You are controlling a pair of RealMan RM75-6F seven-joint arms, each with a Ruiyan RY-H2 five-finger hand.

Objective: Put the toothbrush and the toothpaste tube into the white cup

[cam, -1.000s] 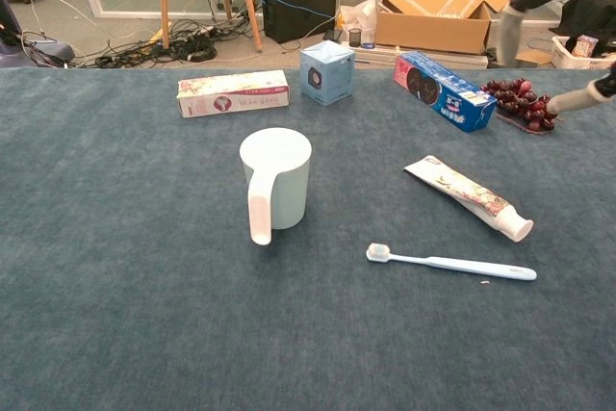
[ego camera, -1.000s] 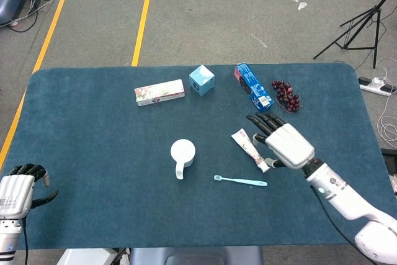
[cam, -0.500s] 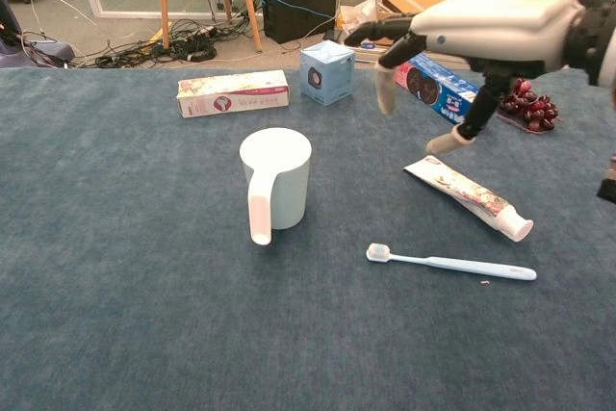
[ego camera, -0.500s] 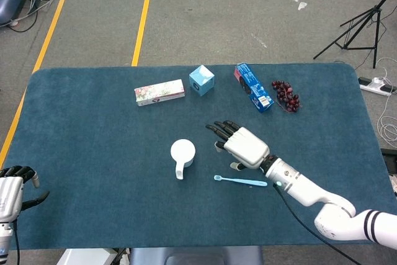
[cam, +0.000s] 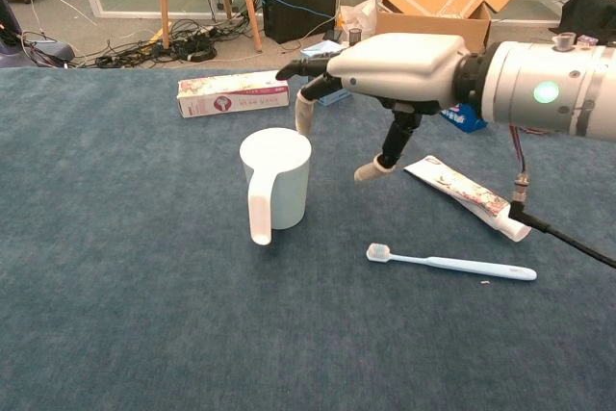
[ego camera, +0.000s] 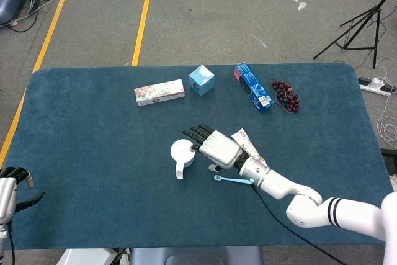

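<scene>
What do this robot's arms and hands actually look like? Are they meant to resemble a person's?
Roughly. The right hand has a smooth white shell over its back, with dark fingers ending in pale tips. Its white tubular forearm carries a glowing green light, black bands further up, and a thin black cable trailing from the wrist. The left hand looks similar: silvery-white body, black fingers.

The table [cam: 115,315] wears a matt, napped blue cloth like short carpet, while the white cup [cam: 278,180] and the pale blue toothbrush [cam: 452,263] look like smooth plastic with a soft sheen. The toothpaste tube [cam: 467,194] has a glossy printed skin, and the right hand [cam: 395,69] has a smooth, glossy white shell with dark fingers [ego camera: 193,133]. The boxes [ego camera: 160,92] at the back look like printed cardboard.
</scene>
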